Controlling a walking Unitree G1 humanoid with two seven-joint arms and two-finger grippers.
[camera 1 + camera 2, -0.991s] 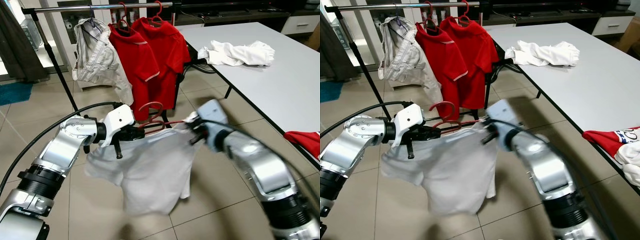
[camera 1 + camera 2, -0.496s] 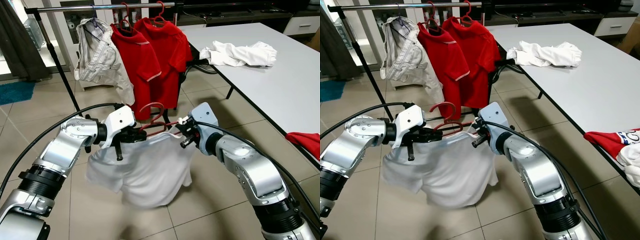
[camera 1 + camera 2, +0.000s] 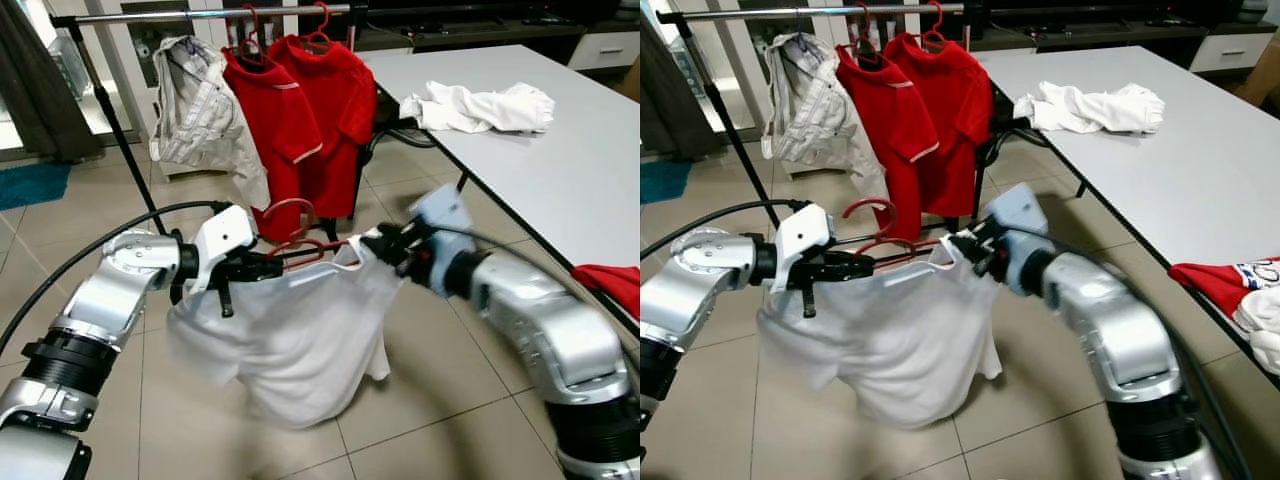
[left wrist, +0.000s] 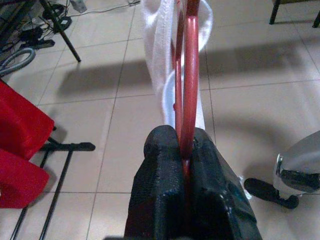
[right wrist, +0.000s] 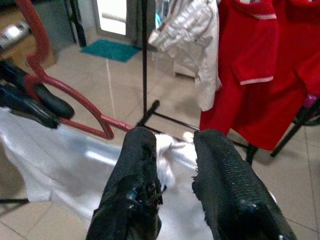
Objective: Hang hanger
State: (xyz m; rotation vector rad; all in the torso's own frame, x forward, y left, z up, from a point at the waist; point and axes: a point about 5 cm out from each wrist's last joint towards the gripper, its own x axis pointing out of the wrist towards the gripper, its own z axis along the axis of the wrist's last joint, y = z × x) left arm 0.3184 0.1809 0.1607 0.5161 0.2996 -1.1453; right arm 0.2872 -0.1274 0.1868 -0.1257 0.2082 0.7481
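Low in the middle of the head camera's picture a white shirt (image 3: 300, 340) sags in soft folds from a thin red hanger (image 3: 300, 245), held up over the tiled floor (image 3: 440, 440) between the two arms. The left gripper (image 3: 262, 266), at centre left, is clenched on the hanger's bar; from its wrist camera the red wire runs straight out between the rough black fingers (image 4: 160, 190) and the shirt hangs off its far end. The right gripper (image 3: 385, 243), centre right, is open at the shirt's shoulder, though the arm is blurred there; in its own wrist view the two textured fingers (image 5: 135, 175) stand a little apart with white cloth bunched between them. The hanger's hook curls up free above the shirt's collar, and most of its frame is in plain view, only the far end hidden inside the cloth. Beyond, in the upper left, a metal rail (image 3: 200, 14) carries a pale jacket (image 3: 200, 110) and two red polo shirts (image 3: 310, 110). At upper right a grey table (image 3: 560, 160) holds a crumpled white garment (image 3: 480, 105); a red cloth (image 3: 610, 280) is cut off at the right edge.
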